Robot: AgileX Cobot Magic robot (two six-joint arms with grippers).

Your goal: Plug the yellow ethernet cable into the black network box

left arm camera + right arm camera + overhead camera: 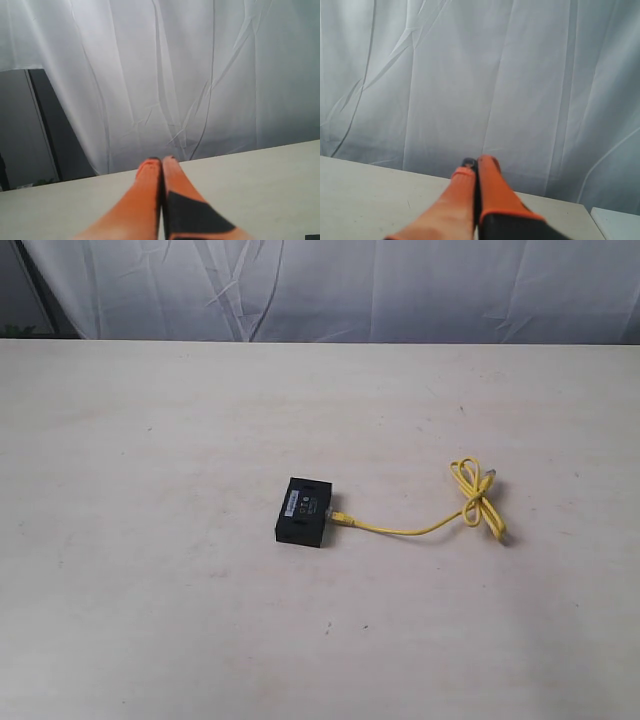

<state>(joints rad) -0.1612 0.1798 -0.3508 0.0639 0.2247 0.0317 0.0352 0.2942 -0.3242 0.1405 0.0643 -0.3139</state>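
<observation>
The black network box (304, 511) lies flat near the middle of the table in the exterior view, a white label strip on its top. The yellow ethernet cable (420, 530) runs from the box's right side, where one plug (343, 517) meets it, to a knotted loop (477, 499) farther right. Neither arm shows in the exterior view. My left gripper (161, 160) is shut, orange fingers pressed together, held above the table and facing the white curtain. In the same way my right gripper (476, 161) is shut with nothing held. An edge of the box shows in the bottom right corner of the left wrist view; the cable is out of both wrist views.
A pale table top (150, 570) fills the exterior view. A white curtain (400, 290) hangs behind its far edge. A dark gap (45, 135) beside the curtain shows in the left wrist view.
</observation>
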